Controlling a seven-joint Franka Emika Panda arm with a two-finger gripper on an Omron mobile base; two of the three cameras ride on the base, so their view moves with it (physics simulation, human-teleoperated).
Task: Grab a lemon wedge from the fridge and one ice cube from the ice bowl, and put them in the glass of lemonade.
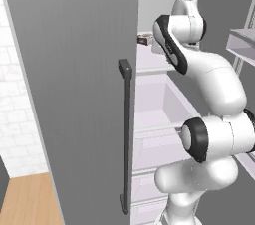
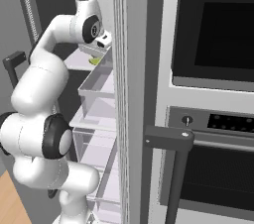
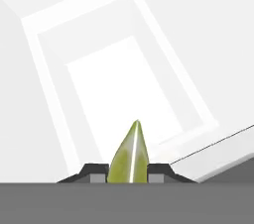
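**Lemon wedge pinched between the fingers inside the fridge**

The scene is a kitchen corner: a tall grey fridge (image 1: 74,94) with flat matte doors and a long dark bar handle (image 1: 126,134), standing open so that its white shelves (image 1: 149,119) and clear bins show inside. To its right is a black wall oven (image 2: 218,29) with a glossy dark window, a steel control strip and a dark bar handle. A strip of wooden floor (image 1: 30,199) and pale tiled wall (image 1: 12,94) show at the far left of the left base view.

The white arm, smooth and rounded with dark joint rings, reaches up and into the upper fridge compartment. In the right base view the gripper (image 2: 97,55) hangs just over the upper shelf, with a small yellow-green shape right below it.

In the hand view the gripper (image 3: 128,172) is closed on the lemon wedge (image 3: 130,156): a slim, pointed, yellow-green sliver with a pale ridge, standing upright between the two dark fingertips (image 3: 94,171), touching both. Behind it lies the plain white fridge interior.
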